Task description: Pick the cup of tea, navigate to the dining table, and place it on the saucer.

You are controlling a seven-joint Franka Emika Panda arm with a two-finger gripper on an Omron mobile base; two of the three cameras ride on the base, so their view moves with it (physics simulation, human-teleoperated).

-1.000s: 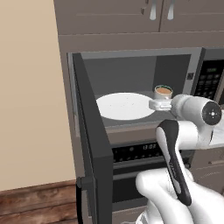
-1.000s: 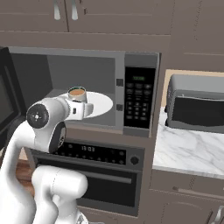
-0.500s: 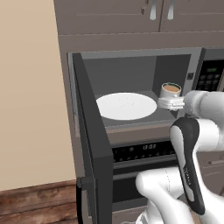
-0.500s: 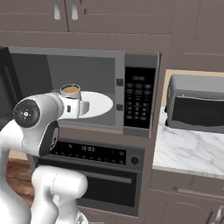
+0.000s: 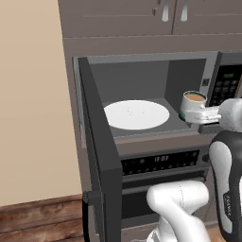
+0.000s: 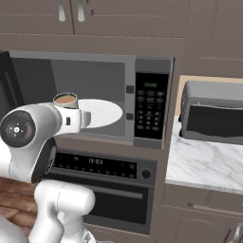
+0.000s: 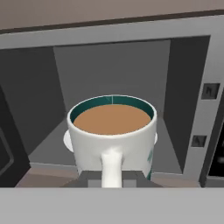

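Observation:
The cup of tea point(image 5: 193, 104) is a white mug with a teal rim and brown liquid. It hangs in the air at the front opening of the microwave point(image 5: 142, 101), near its middle. My gripper point(image 5: 204, 115) is shut on the cup's handle. In the right base view the cup point(image 6: 66, 101) sits just above my gripper point(image 6: 72, 121). Seen from the hand, the cup point(image 7: 111, 131) is close up with its handle point(image 7: 111, 166) facing me. The dining table and the saucer are out of view.
The microwave door point(image 5: 99, 156) stands open to the left. A white turntable point(image 5: 136, 114) lies inside. Below is a built-in oven point(image 6: 99, 166). To the right, a toaster oven point(image 6: 211, 113) stands on a marble counter point(image 6: 199, 166). Cabinets hang above.
The cup has come back out of the microwave toward the robot, held in my shut gripper. The arm has drawn back with it.

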